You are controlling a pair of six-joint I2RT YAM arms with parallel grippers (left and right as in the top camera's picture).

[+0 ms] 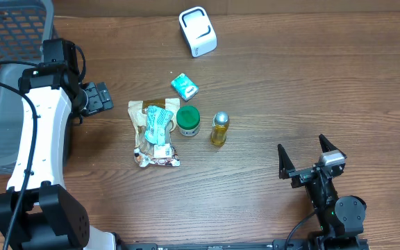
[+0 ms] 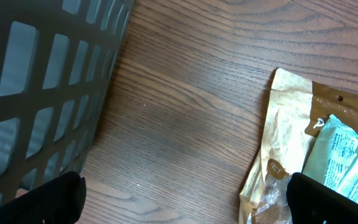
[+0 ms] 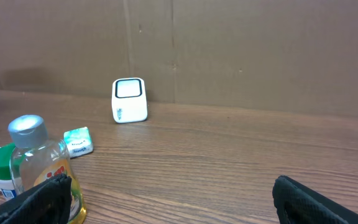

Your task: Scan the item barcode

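The white scanner (image 1: pixel 198 31) stood at the far side of the table (image 1: pixel 290 83), with a dark window on top. The things to scan lay in the middle: a brown bag (image 1: pixel 137 118) with a blue-green packet (image 1: pixel 158 123) on it, a green-lidded jar (image 1: pixel 188 120), a little yellow bottle (image 1: pixel 219 128) and a small green box (image 1: pixel 184 86). The left gripper (image 1: pixel 103 97) was spread wide beside the bag, holding nothing. The right gripper (image 1: pixel 304 158) was spread wide too, well apart.
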